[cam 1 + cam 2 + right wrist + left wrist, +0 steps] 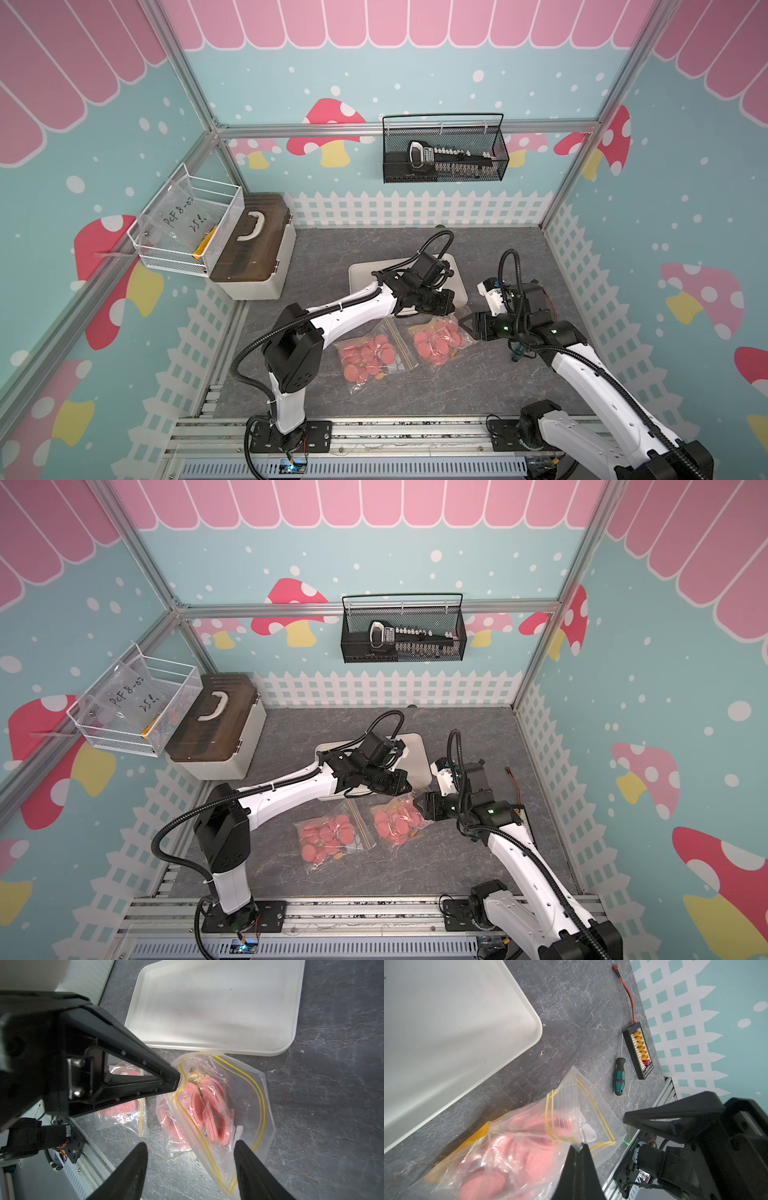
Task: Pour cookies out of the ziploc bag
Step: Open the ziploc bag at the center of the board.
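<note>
Left gripper (579,1148) pinched shut on ziploc bag (256,1095) lip, mouth gaping. Right gripper (191,1144) spread wide, hovering at opposite lip, probably not touching. Cookies (209,1109) inside bag, just beside white tray (218,1012). Grab opposite lip squarely, then tip over tray.

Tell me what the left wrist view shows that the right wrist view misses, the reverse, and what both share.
Left wrist only: a green-handled screwdriver and a connector board with its red wire. Right wrist only: the second bag, also filled, and both fingers of the open right gripper. Both: the white tray, the open ziploc bag of pink cookies, and the left gripper pinched shut on its rim.
</note>
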### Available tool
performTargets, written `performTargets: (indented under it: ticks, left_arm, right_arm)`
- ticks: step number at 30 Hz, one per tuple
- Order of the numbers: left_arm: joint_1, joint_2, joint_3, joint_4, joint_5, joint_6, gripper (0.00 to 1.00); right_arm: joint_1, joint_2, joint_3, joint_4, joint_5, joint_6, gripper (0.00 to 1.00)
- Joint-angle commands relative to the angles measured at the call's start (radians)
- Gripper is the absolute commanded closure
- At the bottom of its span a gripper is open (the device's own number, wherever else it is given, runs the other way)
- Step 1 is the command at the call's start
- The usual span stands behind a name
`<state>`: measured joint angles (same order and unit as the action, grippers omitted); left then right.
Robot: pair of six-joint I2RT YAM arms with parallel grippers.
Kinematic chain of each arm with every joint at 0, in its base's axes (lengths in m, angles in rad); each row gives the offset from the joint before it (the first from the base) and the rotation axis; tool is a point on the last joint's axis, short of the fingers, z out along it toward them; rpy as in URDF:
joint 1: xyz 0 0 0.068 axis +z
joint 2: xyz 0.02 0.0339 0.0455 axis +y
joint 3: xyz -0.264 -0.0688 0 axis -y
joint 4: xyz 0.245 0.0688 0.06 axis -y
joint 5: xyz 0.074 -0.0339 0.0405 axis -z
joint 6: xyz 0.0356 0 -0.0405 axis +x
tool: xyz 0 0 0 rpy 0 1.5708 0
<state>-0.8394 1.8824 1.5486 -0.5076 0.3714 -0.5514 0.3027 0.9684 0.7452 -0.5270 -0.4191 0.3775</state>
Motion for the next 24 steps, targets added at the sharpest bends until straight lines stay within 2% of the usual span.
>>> performTargets:
  ticks: [1,8,18,24]
  left_arm:
    - [0.005,0.011,0.038,0.012,0.021,0.028,1.0]
    - [0.005,0.001,0.036,0.009,0.022,0.03,1.0]
    - [0.006,0.003,0.044,-0.003,0.028,0.035,1.0]
    - [0.006,-0.002,0.048,-0.006,0.023,0.041,1.0]
  right_arm:
    - [0.032,0.035,0.026,0.038,0.011,-0.031,0.37]
    - [0.074,0.083,0.018,0.082,0.052,-0.041,0.45]
    - [0.079,0.122,-0.009,0.141,0.054,-0.043,0.56]
    - [0.084,0.145,-0.017,0.172,0.044,-0.043,0.59]
